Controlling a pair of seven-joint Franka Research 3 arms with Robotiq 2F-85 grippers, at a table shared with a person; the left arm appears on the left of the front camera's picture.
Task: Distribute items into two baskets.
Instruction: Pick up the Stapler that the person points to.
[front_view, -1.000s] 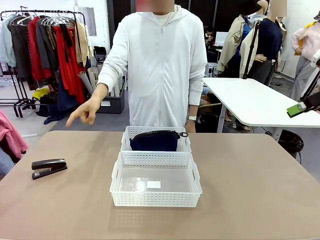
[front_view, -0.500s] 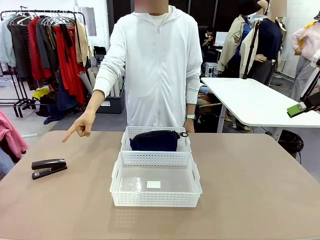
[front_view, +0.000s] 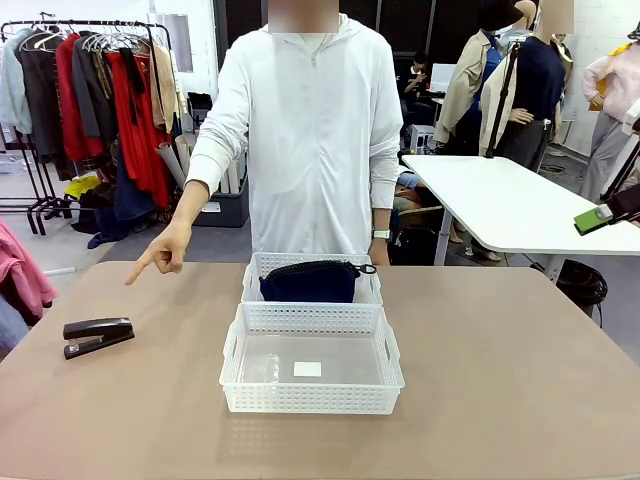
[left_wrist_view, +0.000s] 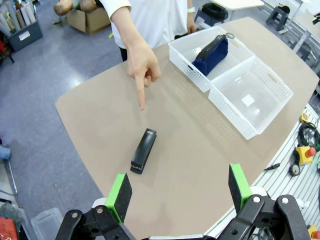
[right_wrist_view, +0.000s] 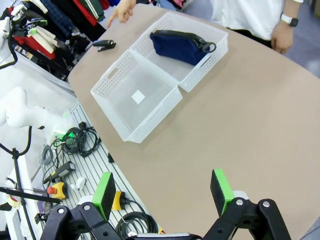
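Person's hand (front_view: 165, 250) has dropped lower and still has one index finger pointing down toward the stapler (front_view: 98, 335).
The black stapler lies on the table (front_view: 500, 380) at the robot's left, well apart from both baskets. The navy pouch (front_view: 310, 281) stands on edge in the far basket (front_view: 262, 262), which touches the near basket (front_view: 312, 397) on its far side. The left gripper (left_wrist_view: 177, 175) and right gripper (right_wrist_view: 162, 175) hang above the table, green pads wide apart, gripping nothing.

No legible txt; white label (front_view: 307, 369) on near basket (front_view: 312, 398) base unreadable.
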